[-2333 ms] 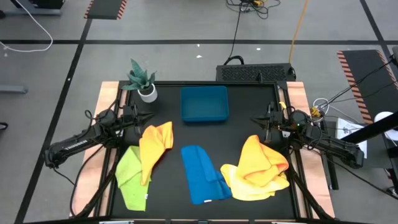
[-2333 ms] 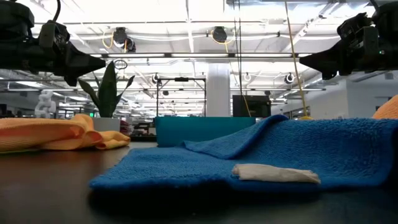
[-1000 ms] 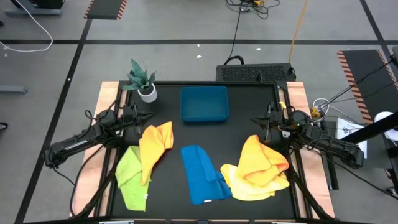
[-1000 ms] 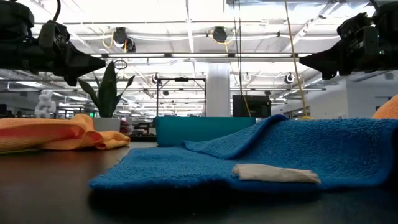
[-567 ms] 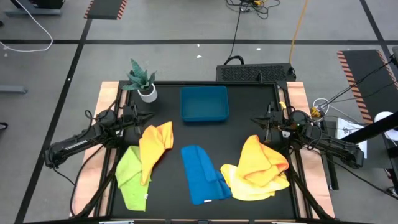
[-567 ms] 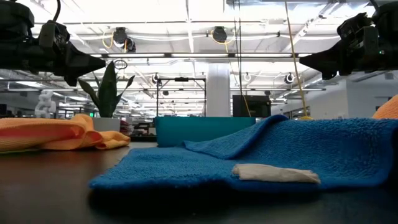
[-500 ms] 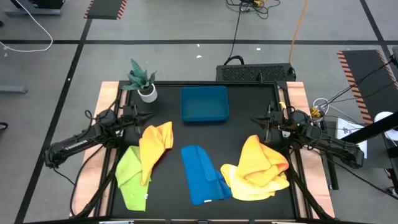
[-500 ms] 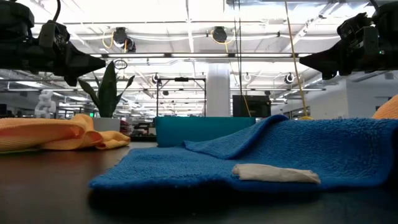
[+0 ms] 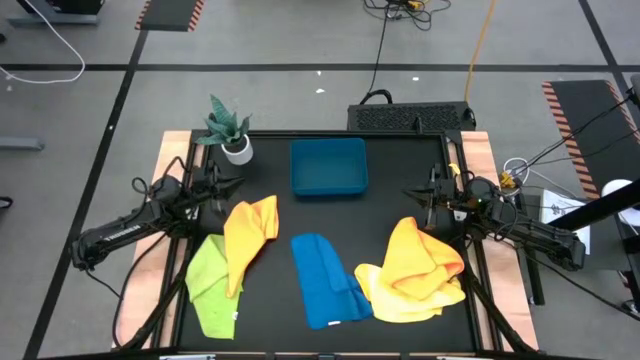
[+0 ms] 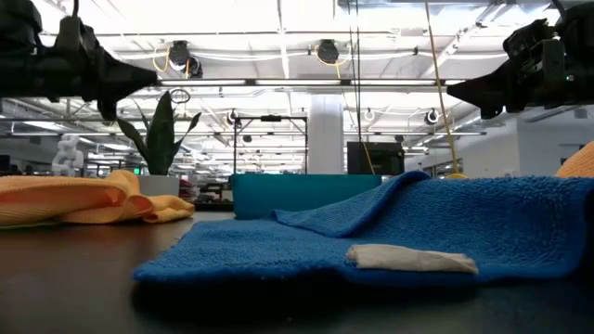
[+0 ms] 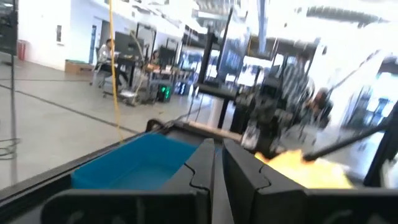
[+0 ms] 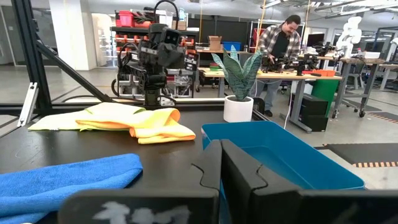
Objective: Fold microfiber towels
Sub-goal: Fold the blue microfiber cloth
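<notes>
High view, arms: the left gripper [image 9: 236, 185] hangs above the black table [image 9: 400, 165] near its left edge, the right gripper [image 9: 408, 193] near its right edge, both pointing inward. Neither touches a cloth, which reads as a waiting pose.
High view, cloths: the lime green microfiber towel [image 9: 207, 285] lies front left with the orange microfiber towel [image 9: 247, 232] draped over its edge. The blue microfiber towel [image 9: 324, 280] sits at centre front, loosely doubled. A rumpled heap of orange and yellow microfiber towels [image 9: 415, 270] lies front right. None looks neatly folded; folding is probably yet to begin.
High view, container: the rigid blue rectangular tray [image 9: 329, 166] stands at the back centre, nothing in it. It may be meant for finished towels.
High view, bystander: a small potted plant in a white pot [image 9: 229, 130] stands at the back left corner.
Low view: both grippers hang high above the blue towel, whose white tag faces the camera.
Left wrist view: jaws pressed together, holding nothing, aimed over the tray.
Right wrist view: jaws clenched on nothing. The tray's inside shows bare. A person stands at a bench in the room behind.
</notes>
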